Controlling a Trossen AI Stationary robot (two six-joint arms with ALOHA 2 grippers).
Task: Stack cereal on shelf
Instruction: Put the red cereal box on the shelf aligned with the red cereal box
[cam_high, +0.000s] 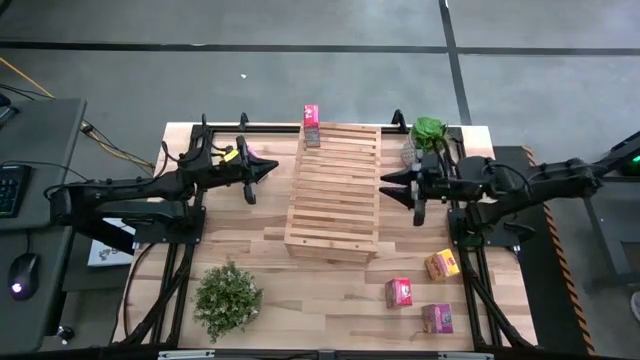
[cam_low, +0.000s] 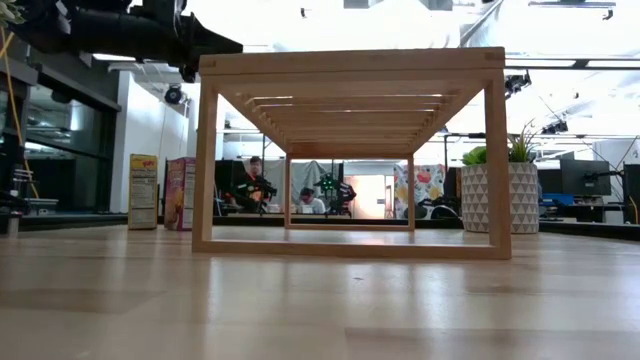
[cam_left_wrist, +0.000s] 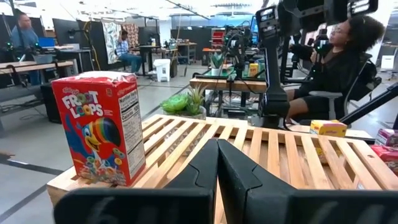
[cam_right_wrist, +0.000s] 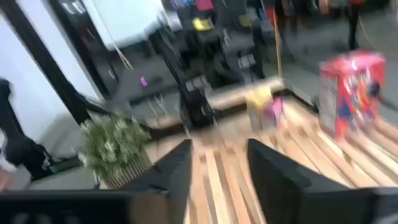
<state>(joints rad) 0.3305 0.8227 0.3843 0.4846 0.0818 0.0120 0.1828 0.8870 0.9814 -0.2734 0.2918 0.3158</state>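
Note:
The shelf (cam_high: 333, 190), a light-wood slatted rack, stands mid-table. One red cereal box (cam_high: 311, 115) stands upright on its far end; the left wrist view shows this box (cam_left_wrist: 102, 127) with its bottom on the slats. Three more cereal boxes rest on the table near the right front: a yellow one (cam_high: 441, 264), a red one (cam_high: 399, 291) and a pink one (cam_high: 437, 318). My left gripper (cam_high: 270, 170) hovers at the shelf's left side, shut and with nothing in it (cam_left_wrist: 217, 180). My right gripper (cam_high: 385, 185) hovers at the shelf's right side, its fingers apart and bare (cam_right_wrist: 219, 146).
A leafy plant (cam_high: 228, 297) stands at the near left of the table and another plant (cam_high: 428, 133) at the far right corner. In the low view two boxes (cam_low: 162, 192) show beside the shelf (cam_low: 350, 150). People sit in the room beyond (cam_left_wrist: 336, 62).

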